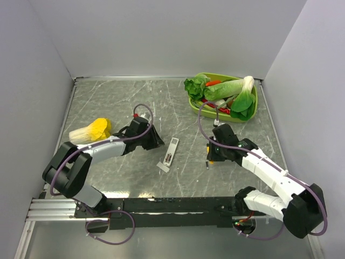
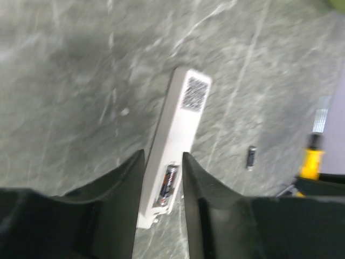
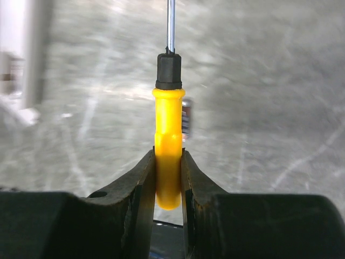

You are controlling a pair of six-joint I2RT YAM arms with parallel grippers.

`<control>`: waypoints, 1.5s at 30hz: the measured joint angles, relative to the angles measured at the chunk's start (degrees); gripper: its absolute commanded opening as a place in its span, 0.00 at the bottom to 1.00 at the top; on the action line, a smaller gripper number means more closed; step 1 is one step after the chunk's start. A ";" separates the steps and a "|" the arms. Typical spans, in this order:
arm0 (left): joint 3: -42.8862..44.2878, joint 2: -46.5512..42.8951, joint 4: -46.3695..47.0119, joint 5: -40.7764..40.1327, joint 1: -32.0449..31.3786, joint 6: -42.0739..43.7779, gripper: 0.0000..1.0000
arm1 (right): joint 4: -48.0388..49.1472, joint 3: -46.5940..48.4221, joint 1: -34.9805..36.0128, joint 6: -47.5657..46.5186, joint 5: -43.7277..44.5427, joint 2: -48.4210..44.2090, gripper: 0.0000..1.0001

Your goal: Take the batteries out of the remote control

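Observation:
The white remote control (image 1: pixel 172 150) lies back up at the table's middle, its recess open. One dark-and-red battery (image 2: pixel 168 184) sits in the recess. A second battery (image 2: pixel 250 157) lies loose on the table to the right, and shows behind the screwdriver handle in the right wrist view (image 3: pixel 187 120). My left gripper (image 2: pixel 163 168) is open just left of the remote (image 2: pixel 180 124), its near end seen between the fingers. My right gripper (image 3: pixel 168 162) is shut on a yellow-handled screwdriver (image 3: pixel 167 135), shaft pointing away, right of the remote (image 3: pixel 24 59).
A small flat white cover piece (image 1: pixel 163 167) lies at the remote's near end. A green tray (image 1: pixel 254 105) of vegetables stands at the back right. A yellow-white cabbage (image 1: pixel 90 131) lies at the left. Grey walls close in three sides.

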 measured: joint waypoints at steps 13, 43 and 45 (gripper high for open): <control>-1.33 -0.20 -5.22 -5.62 -7.30 1.18 0.21 | 1.09 1.33 0.02 -3.87 -5.25 -3.87 0.00; 7.63 4.76 1.86 -0.57 -12.87 -4.04 0.54 | 10.27 -2.64 2.10 -3.65 -16.92 -5.38 0.00; 10.23 4.92 -0.46 -1.77 -10.88 -2.75 0.53 | 13.75 -5.84 5.60 -1.73 -19.93 -5.14 0.00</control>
